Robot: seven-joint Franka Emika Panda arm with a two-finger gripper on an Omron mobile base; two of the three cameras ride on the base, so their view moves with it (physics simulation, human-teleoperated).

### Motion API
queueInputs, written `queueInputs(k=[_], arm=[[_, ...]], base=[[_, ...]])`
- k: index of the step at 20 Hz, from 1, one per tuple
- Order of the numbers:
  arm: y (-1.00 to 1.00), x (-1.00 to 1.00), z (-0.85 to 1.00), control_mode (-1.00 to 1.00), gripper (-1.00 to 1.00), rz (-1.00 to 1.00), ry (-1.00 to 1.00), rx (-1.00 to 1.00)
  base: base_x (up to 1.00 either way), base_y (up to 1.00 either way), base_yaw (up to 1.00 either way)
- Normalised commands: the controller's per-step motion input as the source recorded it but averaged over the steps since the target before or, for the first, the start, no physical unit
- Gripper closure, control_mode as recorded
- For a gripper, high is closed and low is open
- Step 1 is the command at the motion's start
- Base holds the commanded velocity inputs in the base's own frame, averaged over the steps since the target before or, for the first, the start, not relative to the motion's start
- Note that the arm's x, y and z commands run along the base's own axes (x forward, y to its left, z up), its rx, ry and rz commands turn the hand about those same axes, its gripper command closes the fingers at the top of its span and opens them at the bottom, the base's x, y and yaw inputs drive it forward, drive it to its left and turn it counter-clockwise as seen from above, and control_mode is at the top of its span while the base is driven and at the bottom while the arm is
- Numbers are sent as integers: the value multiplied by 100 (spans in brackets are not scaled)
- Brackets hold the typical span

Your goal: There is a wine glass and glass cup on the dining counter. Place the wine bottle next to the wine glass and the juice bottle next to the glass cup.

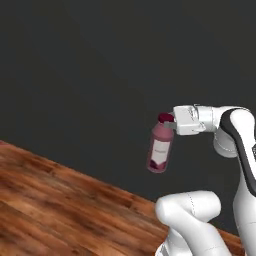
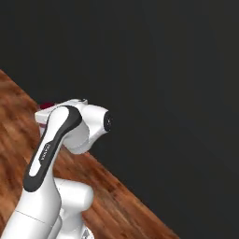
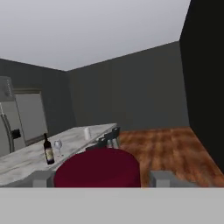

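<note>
Although the juice bottle (image 1: 160, 149) carries a pale pinkish label, you will find no lettering on it that can be read; the label is a blurred patch on the stout pink-red body. In the left base view your tool (image 1: 169, 121) is clenched on the juice bottle at its dark red cap and neck, holding it in the air in front of a dark wall (image 1: 100, 60), well above the wooden floor (image 1: 60, 200). The bottle hangs slightly tilted, its base leaning toward the left of that view.

From the right base view your arm covers nearly all of the bottle; just a sliver of dark red (image 2: 46, 106) peeks out beside the wrist.

Looking along the hand, the round dark red cap (image 3: 97, 167) takes up the lower middle, with a grey fingertip (image 3: 162, 177) at each side of it. Beyond it, far off, the long white marble table (image 3: 26, 159) stretches away. On it stands the wine bottle (image 3: 48, 150), dark with a pale label too small to read, and just beside it the wine glass (image 3: 57, 146). Farther along the table sits the glass cup (image 3: 86, 133), a small pale shape that is hard to make out. Dark stools (image 3: 109, 138) stand along the table's side. A steel fridge (image 3: 8, 127) is cut off at the left edge.
</note>
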Motion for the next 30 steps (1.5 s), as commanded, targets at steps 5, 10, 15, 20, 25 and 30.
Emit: queueInputs(k=[5, 10, 15, 20, 25, 30], arm=[[0, 0, 0, 100, 100, 0, 0, 0], [0, 0, 0, 100, 100, 0, 0, 0], [0, 0, 0, 100, 100, 0, 0, 0], [0, 0, 0, 100, 100, 0, 0, 0], [0, 0, 0, 100, 100, 0, 0, 0], [0, 0, 0, 100, 100, 0, 0, 0]], base=[[63, 0, 68], [84, -7, 67], [100, -19, 56], [100, -27, 45], [100, -23, 45], [100, -26, 48]])
